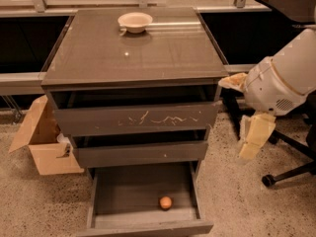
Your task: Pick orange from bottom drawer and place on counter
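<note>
The orange (pixel 165 202) lies on the flat grey floor of the pulled-out bottom drawer (pixel 123 194), near its front right. The glossy counter (pixel 133 48) tops the three-drawer cabinet. My arm (pixel 284 80) reaches in from the right edge. My gripper (pixel 251 144) hangs down beside the cabinet's right side, about level with the middle drawer, above and to the right of the orange and apart from it.
A cream bowl (pixel 135 21) stands at the back of the counter. The white-scratched top drawer front (pixel 136 120) and the middle drawer stand slightly out. An open cardboard box (pixel 42 142) sits on the floor at left. An office chair base (pixel 289 169) is at right.
</note>
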